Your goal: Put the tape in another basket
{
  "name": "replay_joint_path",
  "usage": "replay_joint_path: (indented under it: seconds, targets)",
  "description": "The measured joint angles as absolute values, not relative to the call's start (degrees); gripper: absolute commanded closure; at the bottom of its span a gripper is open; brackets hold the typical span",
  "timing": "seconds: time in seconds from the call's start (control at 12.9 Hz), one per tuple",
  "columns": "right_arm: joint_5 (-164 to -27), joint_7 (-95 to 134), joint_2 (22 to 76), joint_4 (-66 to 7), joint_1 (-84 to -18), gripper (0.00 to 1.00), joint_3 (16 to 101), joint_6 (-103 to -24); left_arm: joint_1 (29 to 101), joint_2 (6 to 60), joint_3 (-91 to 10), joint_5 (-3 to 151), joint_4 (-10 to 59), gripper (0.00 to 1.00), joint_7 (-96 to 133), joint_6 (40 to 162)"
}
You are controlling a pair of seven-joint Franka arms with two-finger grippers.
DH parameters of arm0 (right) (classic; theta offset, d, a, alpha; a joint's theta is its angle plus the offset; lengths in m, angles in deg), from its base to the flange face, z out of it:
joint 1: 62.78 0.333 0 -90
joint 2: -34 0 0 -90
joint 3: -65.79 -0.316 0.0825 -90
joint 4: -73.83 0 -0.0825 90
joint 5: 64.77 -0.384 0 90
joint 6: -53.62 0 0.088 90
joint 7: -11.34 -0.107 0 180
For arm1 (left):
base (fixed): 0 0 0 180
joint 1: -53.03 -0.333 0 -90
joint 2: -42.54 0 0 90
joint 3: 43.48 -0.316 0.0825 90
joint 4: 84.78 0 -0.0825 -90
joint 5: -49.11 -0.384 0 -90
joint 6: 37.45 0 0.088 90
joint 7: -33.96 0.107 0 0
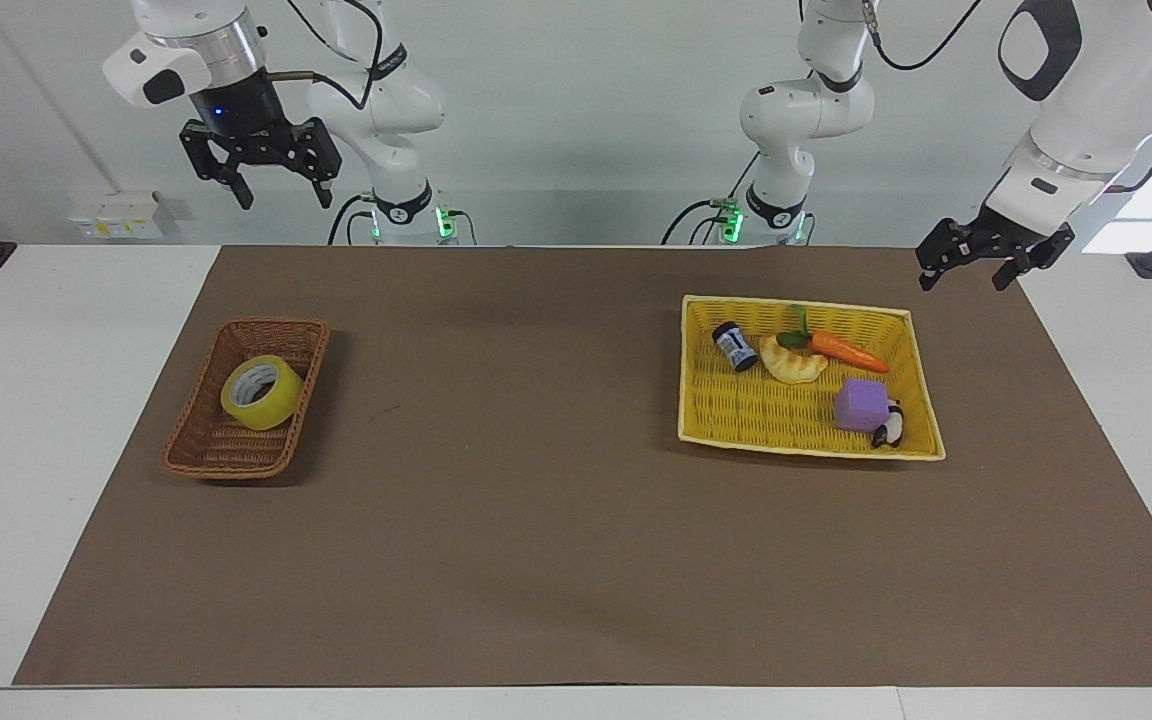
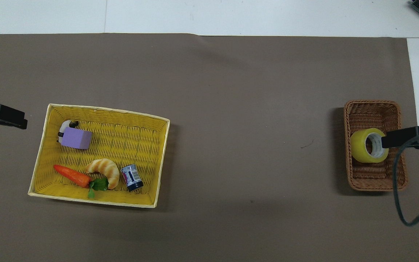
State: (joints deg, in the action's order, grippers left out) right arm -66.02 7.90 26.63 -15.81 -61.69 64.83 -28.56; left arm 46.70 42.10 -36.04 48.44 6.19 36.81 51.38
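The yellow tape lies tilted in the narrow dark-brown wicker basket at the right arm's end of the table; both also show in the overhead view, the tape inside the brown basket. My right gripper hangs high above that basket, open and empty; in the overhead view its tip overlaps the tape's edge. My left gripper waits open and empty in the air beside the yellow basket, at the left arm's end.
The yellow basket holds a carrot, a croissant, a small can, a purple cube and a small black-and-white figure. A brown mat covers the table.
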Motion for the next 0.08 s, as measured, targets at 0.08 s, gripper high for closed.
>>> replay_joint_path:
  seconds: [0.08]
  targets:
    - [-66.02, 7.90, 26.51, -15.91, -61.74, 0.00, 64.88, -28.41, 46.70, 42.10, -36.04, 48.44, 6.19, 0.00, 36.81, 51.38]
